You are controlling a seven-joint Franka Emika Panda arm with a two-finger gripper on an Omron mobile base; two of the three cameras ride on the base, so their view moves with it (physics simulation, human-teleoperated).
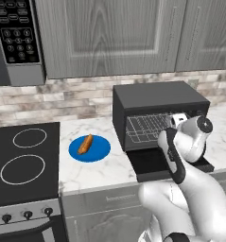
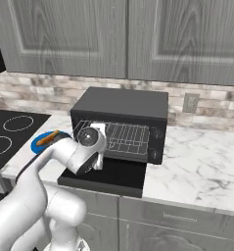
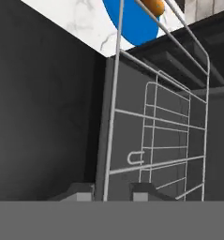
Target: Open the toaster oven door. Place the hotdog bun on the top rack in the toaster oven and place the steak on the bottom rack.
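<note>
Toaster oven door (image 1: 169,165) is already down flat, so that part's done. Hotdog bun (image 1: 85,143) sits on the blue plate (image 1: 99,152). Gripper (image 3: 111,191) is empty, slightly open, straddling a rack (image 3: 155,136) wire. Steak's unplaced too.

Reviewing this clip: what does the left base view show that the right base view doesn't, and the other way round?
Left base view alone: the microwave keypad. Right base view alone: the whole wall outlet beside the toaster oven. Both share the toaster oven door lying open, the hotdog bun on the blue plate, the wire racks, and the arm reaching toward the oven mouth.
</note>
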